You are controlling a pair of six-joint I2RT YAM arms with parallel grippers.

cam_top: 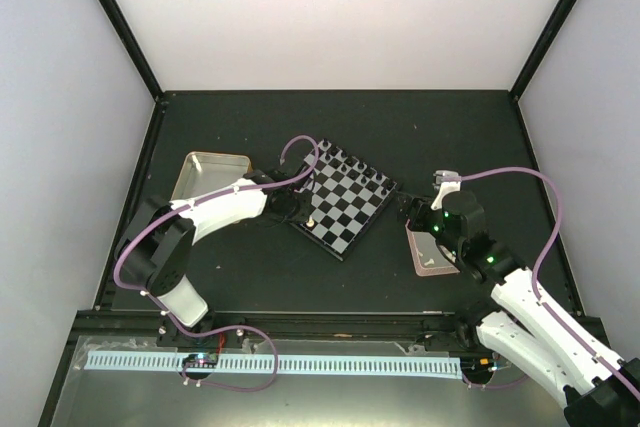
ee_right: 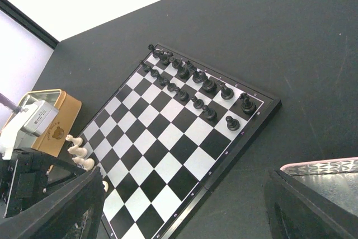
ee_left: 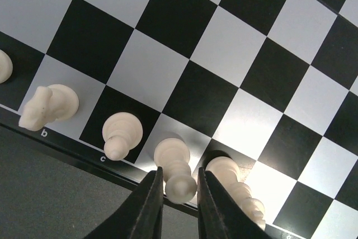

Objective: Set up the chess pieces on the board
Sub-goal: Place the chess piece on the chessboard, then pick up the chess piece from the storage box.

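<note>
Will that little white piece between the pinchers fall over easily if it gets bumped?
The white piece between the left gripper's fingers is tall and slim on a small round base, so a sideways nudge would likely tip it. Its rounded body would probably roll on the board. It looks hard and smooth, so it may slip in a loose pinch.

A matte black tabletop [cam_top: 450,137] is boxed in by plain pale walls [cam_top: 340,17] at 9, 12 and 3 o'clock, joined by black corner posts [cam_top: 115,19], the 12 o'clock wall brightly and evenly lit, with a white slotted rail [cam_top: 330,364] on a grey metal ledge [cam_top: 110,397] at 6 o'clock.
</note>
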